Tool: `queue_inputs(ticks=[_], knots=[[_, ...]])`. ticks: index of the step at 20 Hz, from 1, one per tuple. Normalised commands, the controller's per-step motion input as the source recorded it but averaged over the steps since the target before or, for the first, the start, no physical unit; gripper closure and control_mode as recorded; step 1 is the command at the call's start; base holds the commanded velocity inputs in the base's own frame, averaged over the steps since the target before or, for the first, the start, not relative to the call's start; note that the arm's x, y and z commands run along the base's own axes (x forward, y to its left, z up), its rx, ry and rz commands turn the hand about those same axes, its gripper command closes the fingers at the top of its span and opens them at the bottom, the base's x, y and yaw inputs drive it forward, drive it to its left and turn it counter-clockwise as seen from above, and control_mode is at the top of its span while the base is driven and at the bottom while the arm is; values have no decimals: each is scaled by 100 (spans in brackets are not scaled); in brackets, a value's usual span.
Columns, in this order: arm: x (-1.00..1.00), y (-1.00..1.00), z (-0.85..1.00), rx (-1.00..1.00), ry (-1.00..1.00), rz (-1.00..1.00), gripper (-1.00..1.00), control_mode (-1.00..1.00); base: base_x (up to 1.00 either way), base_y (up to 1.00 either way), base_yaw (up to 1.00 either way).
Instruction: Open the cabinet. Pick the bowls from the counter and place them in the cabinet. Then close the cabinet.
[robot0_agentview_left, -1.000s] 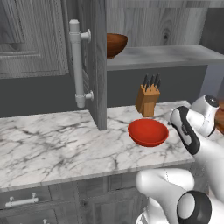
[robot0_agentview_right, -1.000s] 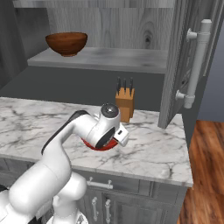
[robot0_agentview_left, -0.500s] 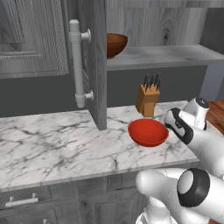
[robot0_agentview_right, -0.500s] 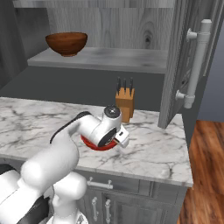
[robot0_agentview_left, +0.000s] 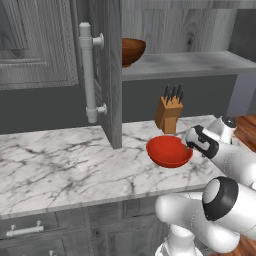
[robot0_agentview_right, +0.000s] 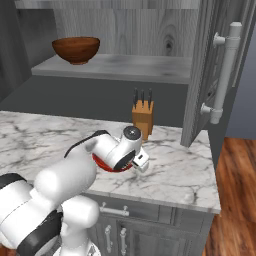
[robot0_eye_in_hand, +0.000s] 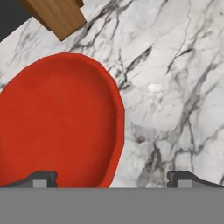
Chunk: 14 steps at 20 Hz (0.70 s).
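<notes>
The glossy red bowl (robot0_agentview_left: 169, 151) rests on the white marble counter (robot0_agentview_left: 60, 165) in front of the knife block. My gripper (robot0_eye_in_hand: 113, 179) is open and low over the bowl's right rim (robot0_eye_in_hand: 116, 109): one fingertip (robot0_eye_in_hand: 41, 178) hangs over the red inside, the other (robot0_eye_in_hand: 183, 178) over bare marble. From the right base view, my hand hides most of the red bowl (robot0_agentview_right: 104, 164). The dark wood bowl (robot0_agentview_left: 131, 50) stands on the grey shelf of the cabinet (robot0_agentview_left: 185, 65), whose doors are open. That wood bowl (robot0_agentview_right: 76, 49) sits at the shelf's left end.
An open cabinet door (robot0_agentview_left: 107, 75) with a long silver handle (robot0_agentview_left: 89, 75) juts out over the counter left of the bowl. The other door (robot0_agentview_right: 200, 75) stands open at the right. A tan knife block (robot0_agentview_left: 169, 112) stands just behind the red bowl. The counter's right edge (robot0_agentview_right: 212, 175) is close.
My hand has crept left and down toward the red bowl's right rim while the elbow swung in. Neither bowl has moved.
</notes>
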Motion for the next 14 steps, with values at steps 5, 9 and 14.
queue_inputs(ticks=[5,9,14], knots=[[18,0,-29,3,0,0,-100,-100,0,0,0],[25,0,-24,2,0,0,-100,-100,0,0,0],[36,0,-17,0,0,0,-100,-100,0,0,0]])
